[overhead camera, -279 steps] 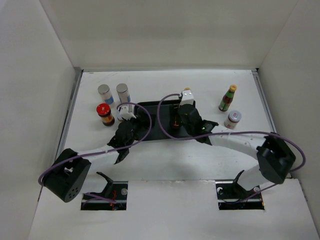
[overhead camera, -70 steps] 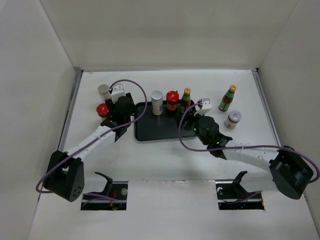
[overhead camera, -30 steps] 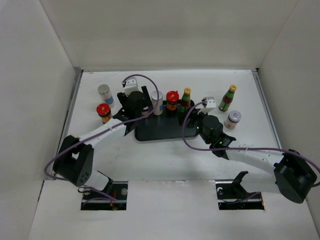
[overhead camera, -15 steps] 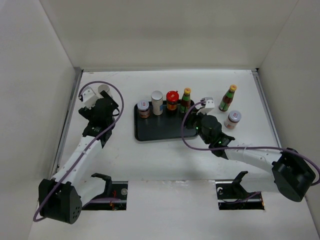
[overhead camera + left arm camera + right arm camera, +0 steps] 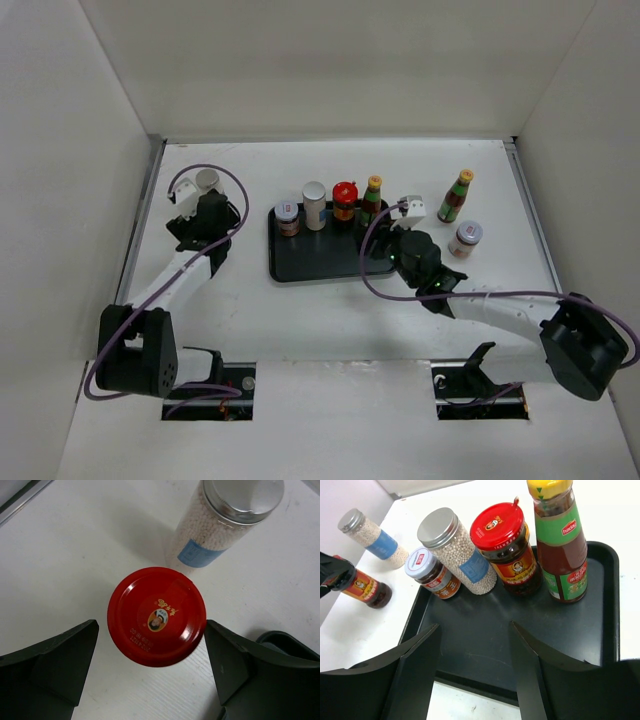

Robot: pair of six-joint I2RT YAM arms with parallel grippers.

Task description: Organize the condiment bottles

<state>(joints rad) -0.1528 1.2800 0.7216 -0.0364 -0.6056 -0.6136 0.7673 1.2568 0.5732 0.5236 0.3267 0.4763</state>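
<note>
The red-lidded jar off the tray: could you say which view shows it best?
Left wrist: the red-lidded jar sits mid-frame. Right wrist shows it small at the edge; overhead, the left arm hides it.

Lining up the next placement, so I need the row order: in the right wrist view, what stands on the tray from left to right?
On the black tray, left to right: short pale-lidded jar → silver-capped shaker → red-lidded jar → yellow-capped green-labelled bottle.
</note>
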